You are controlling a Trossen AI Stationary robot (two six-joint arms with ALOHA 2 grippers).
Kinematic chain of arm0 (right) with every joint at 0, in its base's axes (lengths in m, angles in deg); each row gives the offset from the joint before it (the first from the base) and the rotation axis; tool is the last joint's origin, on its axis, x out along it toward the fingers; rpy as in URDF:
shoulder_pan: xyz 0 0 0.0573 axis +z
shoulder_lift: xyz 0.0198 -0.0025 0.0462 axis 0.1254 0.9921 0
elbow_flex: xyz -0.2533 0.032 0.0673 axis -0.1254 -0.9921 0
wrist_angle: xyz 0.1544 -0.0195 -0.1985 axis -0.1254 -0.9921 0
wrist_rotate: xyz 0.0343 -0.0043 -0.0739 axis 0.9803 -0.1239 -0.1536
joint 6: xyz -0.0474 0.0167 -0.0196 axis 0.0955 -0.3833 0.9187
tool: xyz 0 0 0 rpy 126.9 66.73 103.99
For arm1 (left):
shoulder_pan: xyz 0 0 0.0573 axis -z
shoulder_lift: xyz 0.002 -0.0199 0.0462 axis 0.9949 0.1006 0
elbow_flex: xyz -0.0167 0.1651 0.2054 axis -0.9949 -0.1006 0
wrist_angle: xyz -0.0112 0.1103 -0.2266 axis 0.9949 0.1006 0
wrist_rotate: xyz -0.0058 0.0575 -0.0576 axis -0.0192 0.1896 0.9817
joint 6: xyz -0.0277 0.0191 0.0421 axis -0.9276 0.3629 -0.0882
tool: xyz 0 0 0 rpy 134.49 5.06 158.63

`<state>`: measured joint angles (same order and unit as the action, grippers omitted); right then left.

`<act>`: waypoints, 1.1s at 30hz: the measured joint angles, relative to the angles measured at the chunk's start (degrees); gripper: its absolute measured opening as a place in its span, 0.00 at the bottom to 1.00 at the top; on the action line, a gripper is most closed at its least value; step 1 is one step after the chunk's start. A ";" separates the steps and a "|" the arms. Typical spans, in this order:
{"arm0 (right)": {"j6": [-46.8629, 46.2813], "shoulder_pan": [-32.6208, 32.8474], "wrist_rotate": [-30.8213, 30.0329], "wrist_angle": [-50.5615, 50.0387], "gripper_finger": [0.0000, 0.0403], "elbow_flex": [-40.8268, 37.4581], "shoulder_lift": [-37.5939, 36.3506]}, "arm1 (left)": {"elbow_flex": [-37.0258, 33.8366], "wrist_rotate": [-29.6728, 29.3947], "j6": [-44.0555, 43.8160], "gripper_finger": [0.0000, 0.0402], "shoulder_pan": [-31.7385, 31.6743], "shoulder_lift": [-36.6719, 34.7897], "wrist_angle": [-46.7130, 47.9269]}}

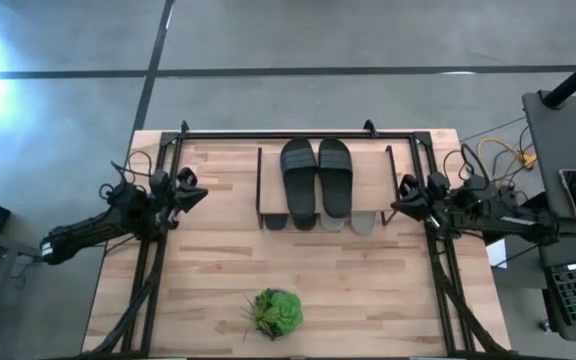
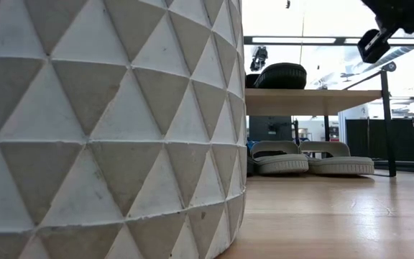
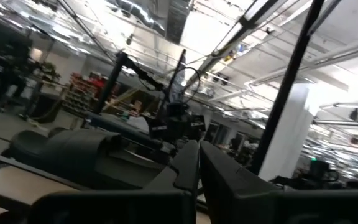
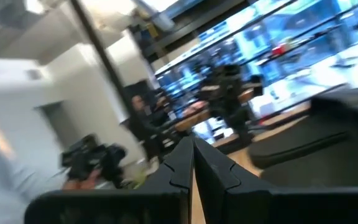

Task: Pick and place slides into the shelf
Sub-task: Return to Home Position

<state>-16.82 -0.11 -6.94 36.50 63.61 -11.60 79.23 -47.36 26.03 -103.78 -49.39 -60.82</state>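
Note:
The shelf (image 1: 370,178) stands at the table's far middle. One pair of black slides (image 1: 316,175) lies sole-down on its plank top; it also shows in the low view (image 2: 282,75). Under the plank, on the table, the ends of a second black pair (image 1: 288,221) and of the pale grey pair (image 1: 348,221) stick out; the grey pair also shows in the low view (image 2: 311,162). My left gripper (image 1: 193,190) is shut and empty in the air left of the shelf. My right gripper (image 1: 403,200) is shut and empty right of the shelf.
A green leafy plant (image 1: 276,312) in a white faceted pot (image 2: 106,129) stands near the table's front edge and fills the left half of the low view. Black frame bars (image 1: 148,270) run along both table sides. Bare wood lies between the plant and the shelf.

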 joint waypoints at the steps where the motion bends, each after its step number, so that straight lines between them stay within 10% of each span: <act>1: 0.01 0.06 1.41 0.00 0.02 -0.20 -0.28 | -0.01 0.58 -0.33 0.00 0.01 -0.03 0.10; 33: 15.39 0.48 -0.02 8.79 0.02 -12.14 -3.12 | 0.03 4.51 -1.89 0.00 0.04 8.02 18.51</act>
<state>-1.42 0.37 -6.95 45.29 51.47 -14.72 79.27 -42.85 24.13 -103.73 -41.37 -42.31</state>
